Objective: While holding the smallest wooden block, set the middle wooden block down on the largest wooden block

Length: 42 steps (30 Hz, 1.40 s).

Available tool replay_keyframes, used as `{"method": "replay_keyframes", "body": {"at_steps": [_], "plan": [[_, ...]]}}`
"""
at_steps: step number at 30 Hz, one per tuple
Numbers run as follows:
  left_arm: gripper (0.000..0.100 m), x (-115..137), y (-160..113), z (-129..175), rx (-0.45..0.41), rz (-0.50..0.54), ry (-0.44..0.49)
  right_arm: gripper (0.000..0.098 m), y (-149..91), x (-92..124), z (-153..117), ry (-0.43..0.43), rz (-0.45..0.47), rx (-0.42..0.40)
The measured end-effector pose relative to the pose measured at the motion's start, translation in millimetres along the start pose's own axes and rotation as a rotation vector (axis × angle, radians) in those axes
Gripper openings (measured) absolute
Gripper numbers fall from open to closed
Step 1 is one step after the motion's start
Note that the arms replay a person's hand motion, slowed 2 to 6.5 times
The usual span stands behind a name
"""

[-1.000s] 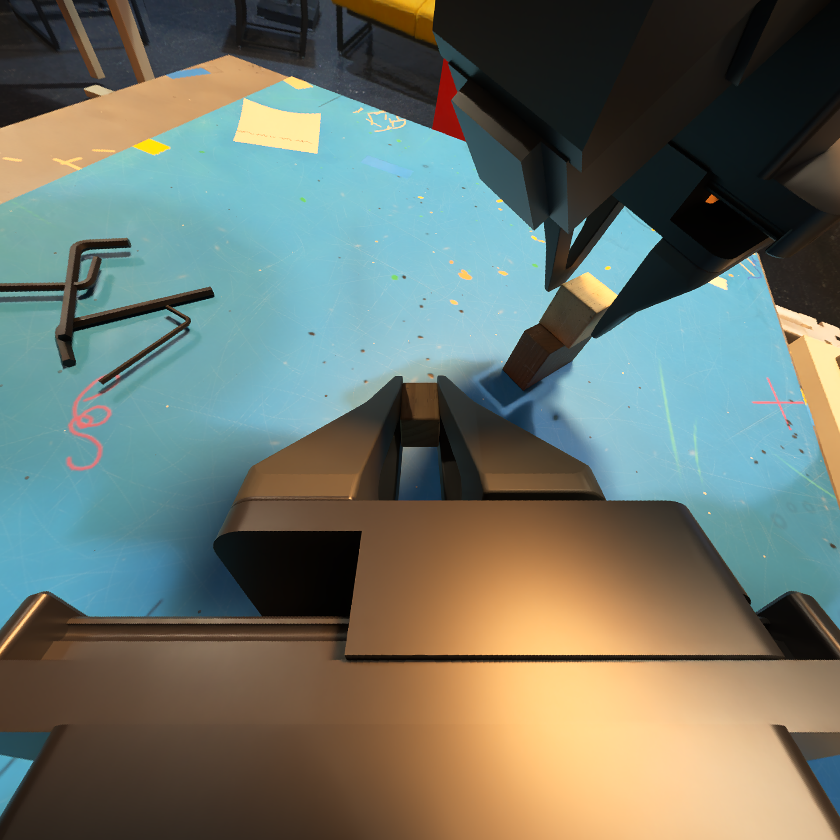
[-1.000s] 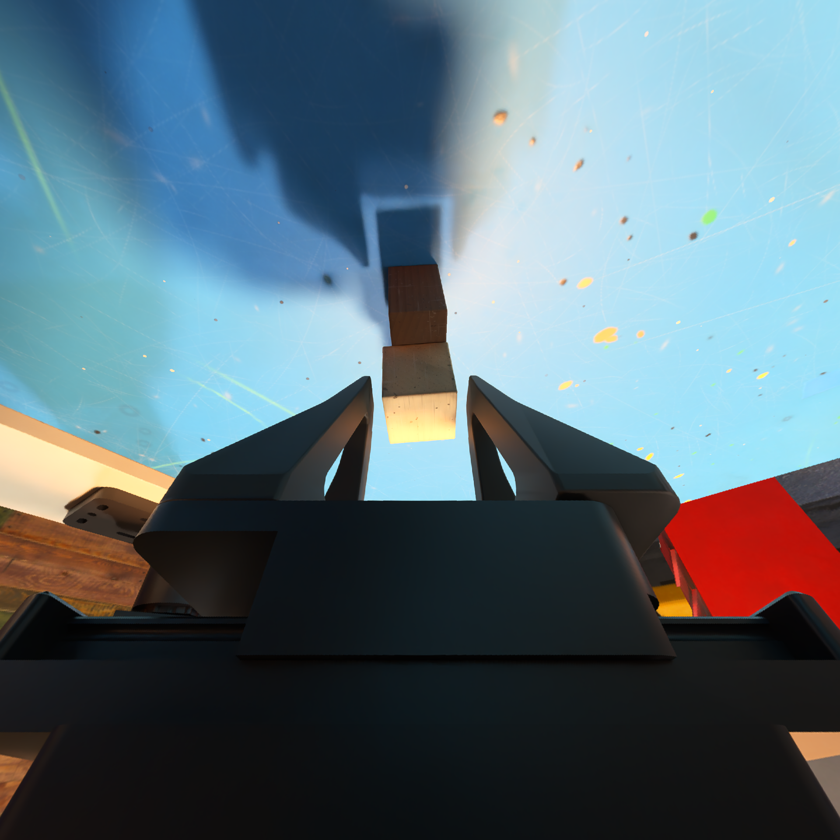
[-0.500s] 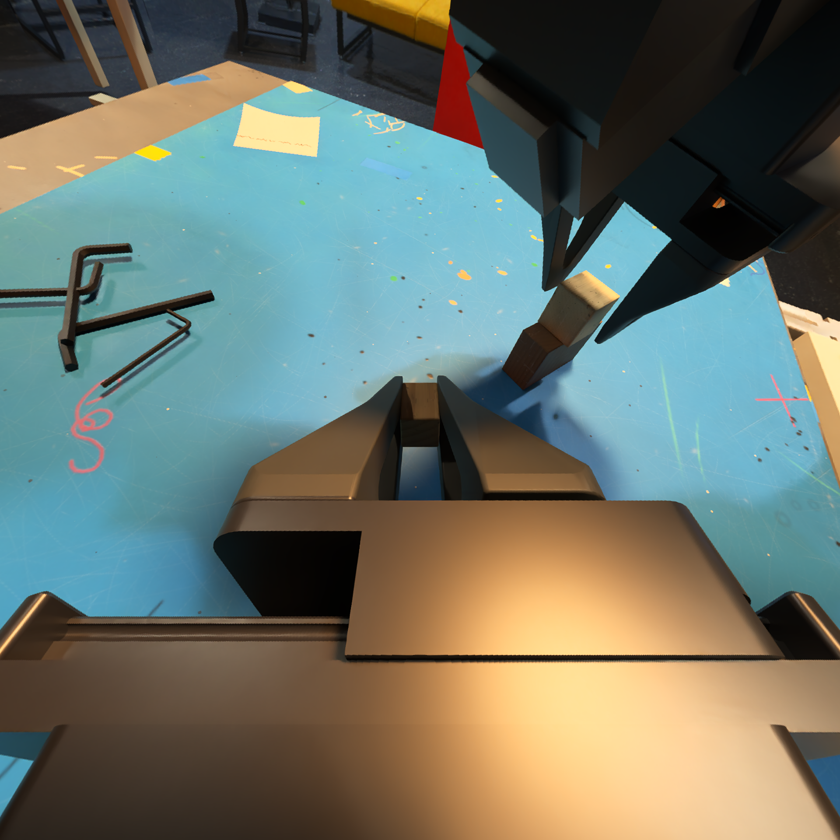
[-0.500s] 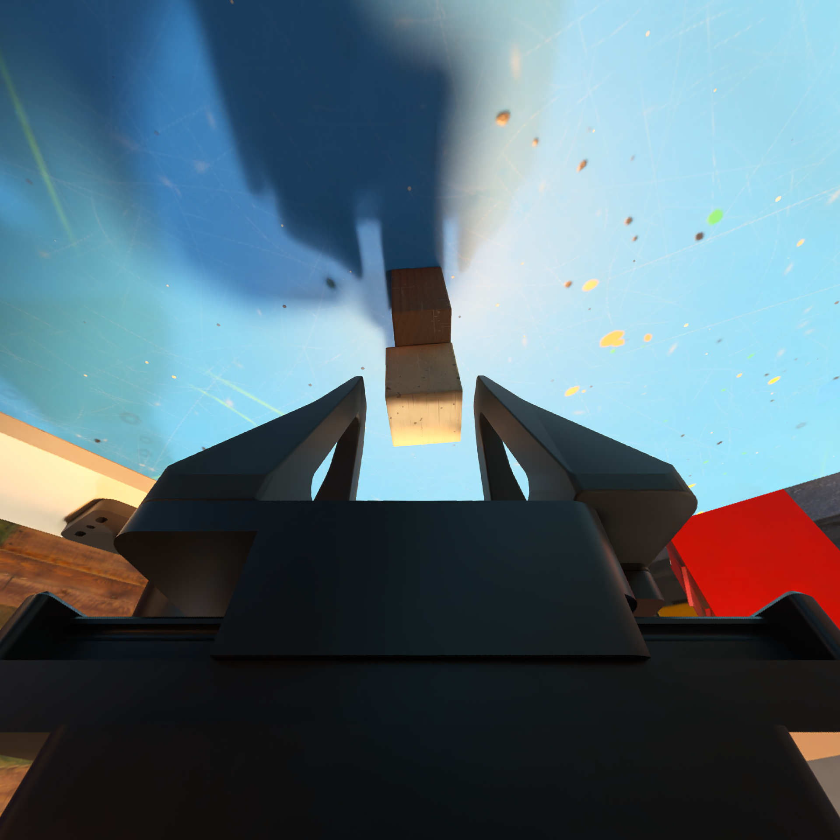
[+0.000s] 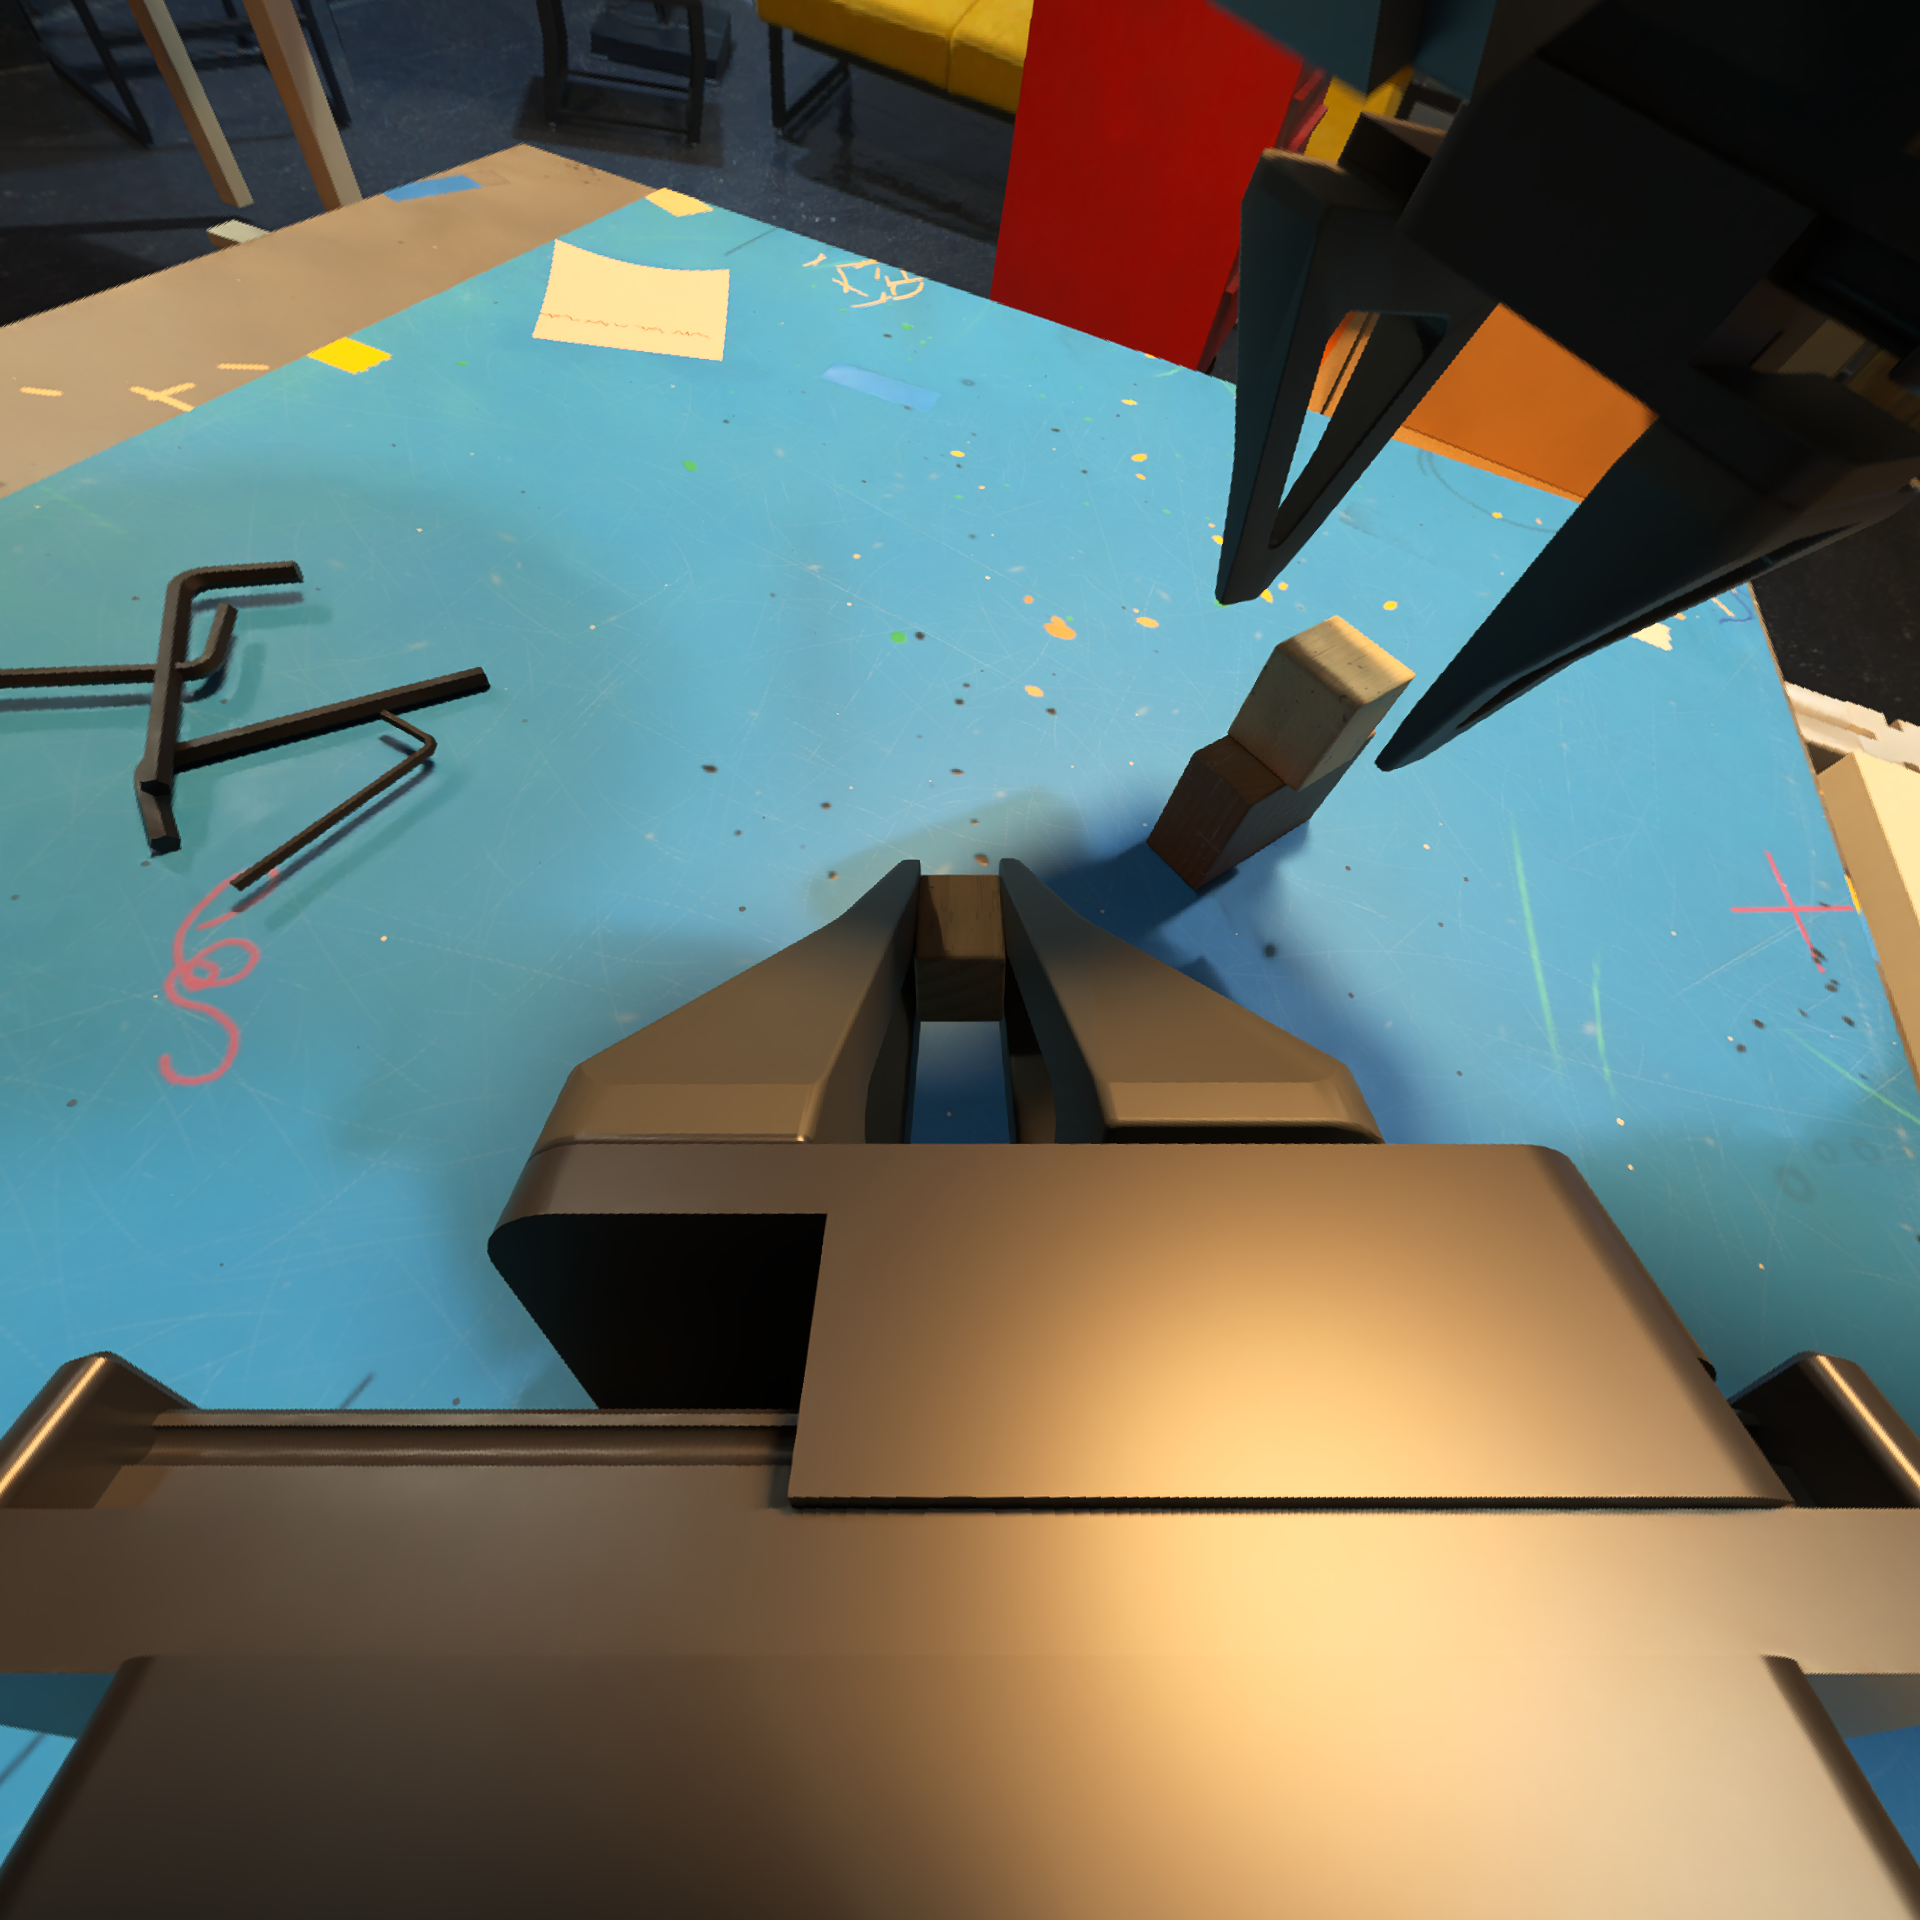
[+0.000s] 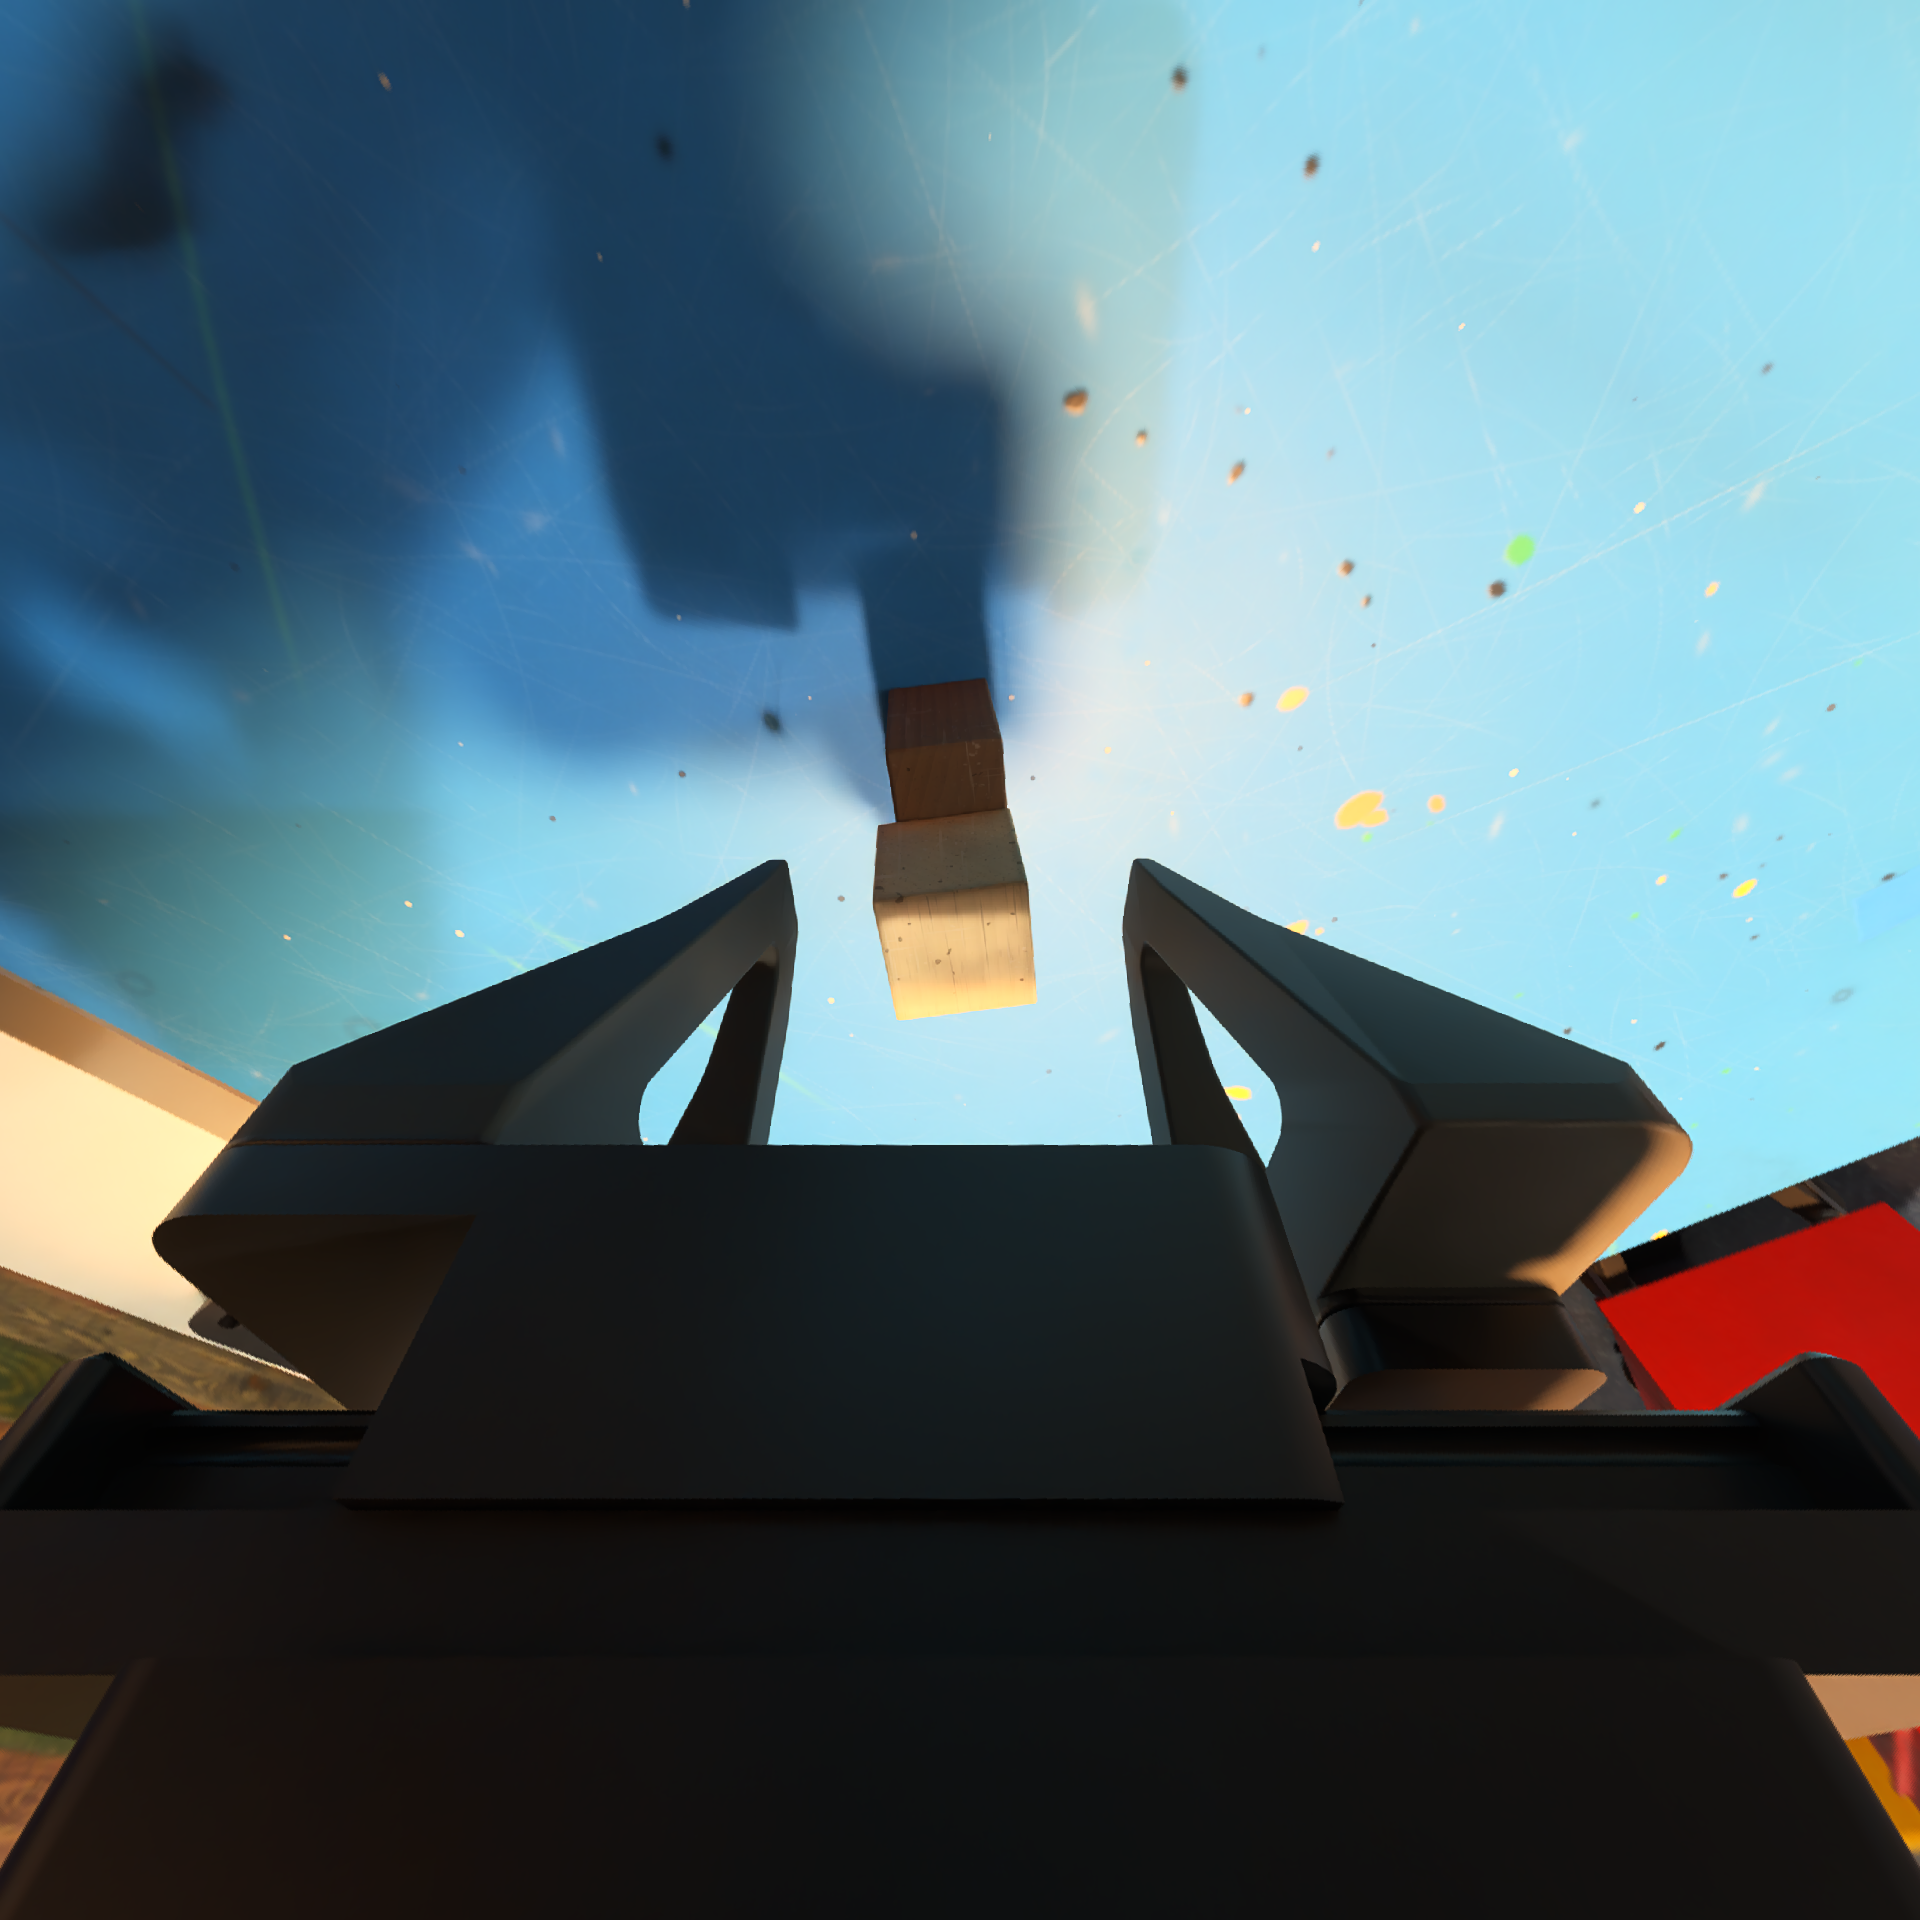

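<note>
Since a moment ago, my right gripper (image 6: 958, 873) has risen off the stack, its jaws spread wider. My left gripper (image 5: 958, 883) clamps the small dark wooden block (image 5: 958, 940); to its right the pale middle wooden block (image 5: 1320, 698) sits on the largest dark-brown wooden block (image 5: 1210, 821) on the blue table (image 5: 727, 582).

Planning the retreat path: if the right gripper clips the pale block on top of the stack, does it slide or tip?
The pale block probably tips or slides off easily: it sits alone on the darker block, nothing gripping it, with the right gripper open around it. Square, flat faces suggest it won't roll. It looks rigid wood, so a knock should shift it, not deform it.
</note>
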<state>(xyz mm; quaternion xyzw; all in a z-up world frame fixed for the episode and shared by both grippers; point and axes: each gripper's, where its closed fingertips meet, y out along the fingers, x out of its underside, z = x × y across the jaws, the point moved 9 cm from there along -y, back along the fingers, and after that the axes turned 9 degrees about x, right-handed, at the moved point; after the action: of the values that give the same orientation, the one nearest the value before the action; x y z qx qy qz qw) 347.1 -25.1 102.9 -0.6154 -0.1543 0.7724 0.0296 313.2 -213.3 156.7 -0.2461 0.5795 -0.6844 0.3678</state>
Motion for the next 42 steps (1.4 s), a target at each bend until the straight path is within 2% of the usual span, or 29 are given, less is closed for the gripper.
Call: {"method": "replay_keyframes", "body": {"at_steps": [12,16,22,26,34,42], "plan": [[0.012,0,0,1,0.001,0.001,0.005,0.0555,-14,4,9,0.125,0.194,-0.019],[0.012,0,0,1,0.0,0.001,0.007,0.0562,-21,6,13,0.202,0.261,-0.034],[0.012,0,0,1,0.0,0.001,0.008,0.0585,-33,14,23,0.336,0.325,0.006],[0.012,0,0,2,0.001,0.001,0.009,0.0637,-37,22,27,0.448,0.33,0.011],[0.012,0,0,2,-0.002,0.0,0.018,0.072,-35,38,31,0.668,0.283,0.0],[0.012,0,1,3,-0.006,-0.001,0.03,0.0809,-24,49,21,0.813,0.234,-0.079]]}}
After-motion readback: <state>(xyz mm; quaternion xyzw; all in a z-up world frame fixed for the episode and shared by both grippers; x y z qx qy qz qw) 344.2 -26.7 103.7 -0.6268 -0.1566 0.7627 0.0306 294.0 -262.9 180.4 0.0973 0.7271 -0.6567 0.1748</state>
